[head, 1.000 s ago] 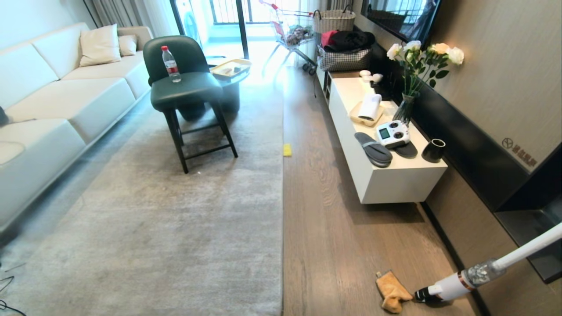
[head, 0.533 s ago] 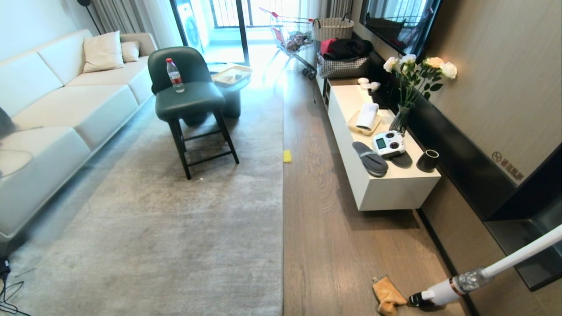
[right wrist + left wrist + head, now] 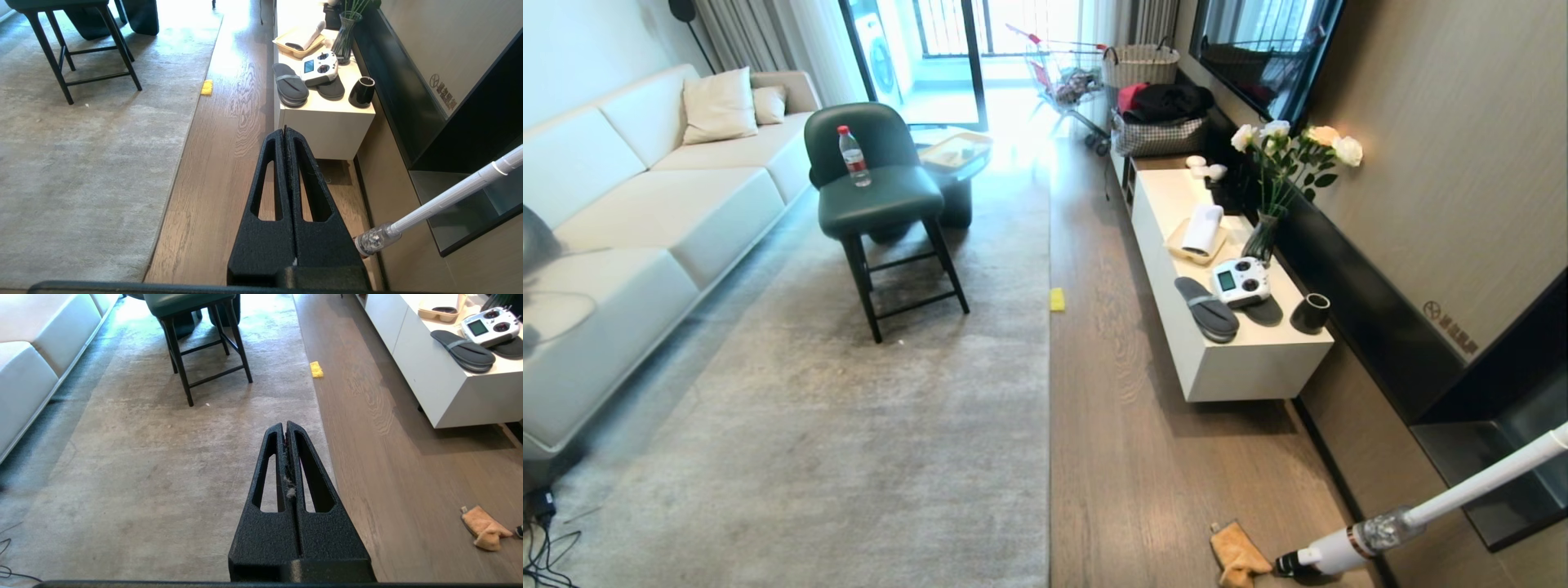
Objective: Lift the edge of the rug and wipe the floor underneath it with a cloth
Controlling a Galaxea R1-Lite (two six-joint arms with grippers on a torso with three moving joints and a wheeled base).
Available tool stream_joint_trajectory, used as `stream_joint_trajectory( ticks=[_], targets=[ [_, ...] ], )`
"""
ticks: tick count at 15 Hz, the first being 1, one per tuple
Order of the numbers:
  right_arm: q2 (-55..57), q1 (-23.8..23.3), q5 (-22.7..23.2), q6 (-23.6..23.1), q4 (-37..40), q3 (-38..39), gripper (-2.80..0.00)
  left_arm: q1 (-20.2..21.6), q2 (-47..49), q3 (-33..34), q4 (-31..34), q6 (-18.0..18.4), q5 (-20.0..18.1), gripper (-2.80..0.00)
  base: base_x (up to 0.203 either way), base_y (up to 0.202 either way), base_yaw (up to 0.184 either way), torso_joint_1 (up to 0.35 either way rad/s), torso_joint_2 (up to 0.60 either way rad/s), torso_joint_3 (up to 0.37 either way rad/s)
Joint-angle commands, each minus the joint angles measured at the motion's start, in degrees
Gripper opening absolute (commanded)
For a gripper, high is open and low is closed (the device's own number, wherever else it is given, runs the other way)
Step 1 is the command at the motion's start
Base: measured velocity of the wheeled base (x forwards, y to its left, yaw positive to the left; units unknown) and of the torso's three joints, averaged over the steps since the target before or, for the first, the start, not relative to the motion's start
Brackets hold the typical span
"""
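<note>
rug (image 3: pixel 849 441): lies flat on the floor, its long straight edge running down the middle of the head view; no part of the edge is lifted.
floor (image 3: pixel 1143 457): brown planks exposed in the strip between the rug edge and the white cabinet (image 3: pixel 1241 367).
cloth (image 3: pixel 1238 556): orange, crumpled, on the bare floor near the lower edge of the head view, well apart from the rug edge; it touches or nearly touches the dark tip of the white stick vacuum (image 3: pixel 1372 535), which leans in from the right wall side. also seen in the left wrist view (image 3: pixel 484 527).
yellow piece (image 3: pixel 1057 299): small and flat, on the floor right at the rug edge, level with the green chair (image 3: pixel 878 196).
left gripper (image 3: pixel 285 428): held above the rug close to its edge – fingers pressed together, nothing between them but wisps of lint; not seen in the head view.
right gripper (image 3: pixel 284 134): held above the floor strip in front of the cabinet – fingers pressed together, holding nothing; not seen in the head view.
chair: stands on the rug with a plastic bottle (image 3: pixel 854 156) upright on its seat.
cabinet top: carries grey slippers (image 3: pixel 1207 309), a white remote controller (image 3: pixel 1241 281), a black cup (image 3: pixel 1312 313) and a vase of flowers (image 3: pixel 1278 184).
sofa (image 3: pixel 645 212): cream, along the left side of the rug.
</note>
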Motion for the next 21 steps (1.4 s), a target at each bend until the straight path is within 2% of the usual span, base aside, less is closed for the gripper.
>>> stream_joint_trajectory(
  ticks=[1,14,21],
  targets=[
    [0.00,0.02,0.04,-0.10,-0.04,0.00,-2.80,-0.03,0.05,-0.01,-0.05,0.03,0.01,-2.80,0.000,0.000,0.000,0.152,-0.35,-0.200],
    [0.00,-0.06,0.04,-0.27,-0.04,0.00,-2.80,0.01,0.05,-0.01,-0.05,0.03,0.01,-2.80,0.000,0.000,0.000,0.147,-0.33,-0.182],
    [0.00,-0.06,0.02,-0.36,-0.04,0.00,-2.80,-0.03,0.05,0.02,-0.05,0.03,0.01,-2.80,0.000,0.000,0.000,0.100,-0.21,-0.117]
  ],
)
